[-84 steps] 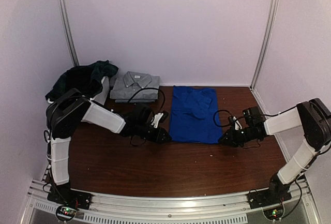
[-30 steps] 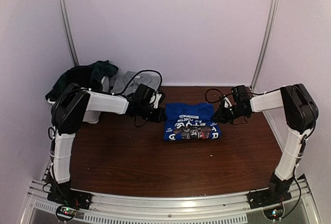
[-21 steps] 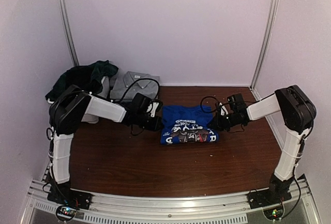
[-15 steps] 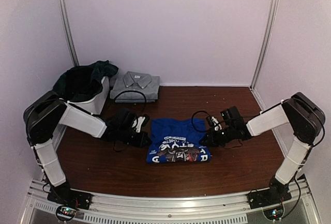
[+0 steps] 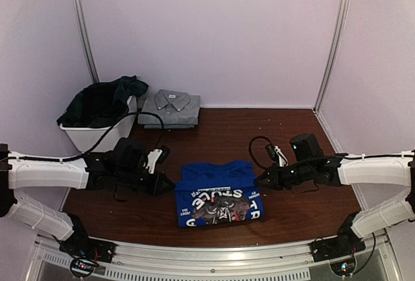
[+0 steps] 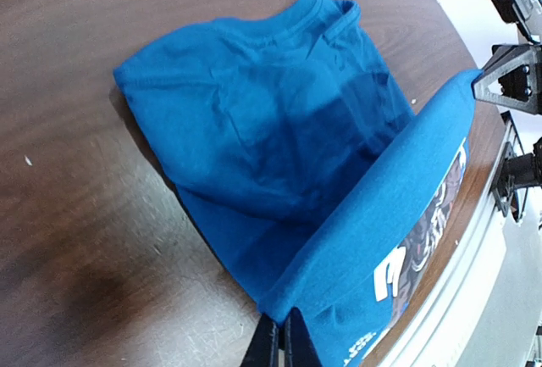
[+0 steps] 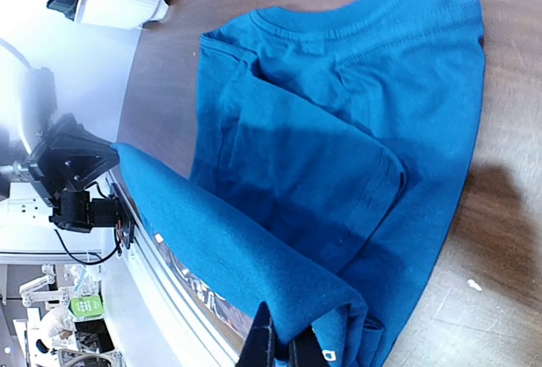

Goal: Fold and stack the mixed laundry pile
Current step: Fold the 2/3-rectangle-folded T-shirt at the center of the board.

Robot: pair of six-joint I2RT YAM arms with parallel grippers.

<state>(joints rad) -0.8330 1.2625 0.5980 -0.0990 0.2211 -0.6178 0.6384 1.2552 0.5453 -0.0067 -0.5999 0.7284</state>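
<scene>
A white plastic basket (image 5: 97,137) sits at ten o'clock on the dark brown wooden table (image 5: 227,125); a metal rail (image 5: 214,255) runs along six o'clock.

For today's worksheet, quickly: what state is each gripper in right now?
Left gripper: shut on the blue T-shirt, at its folded edge.
Right gripper: shut on the blue T-shirt, at the opposite side.

Top cam's up high at the near edge, looking down on the whole table (image 5: 227,132). Wrist cams sit low and close on opposite sides of the shirt (image 5: 214,177), facing each other. All three share it.
</scene>
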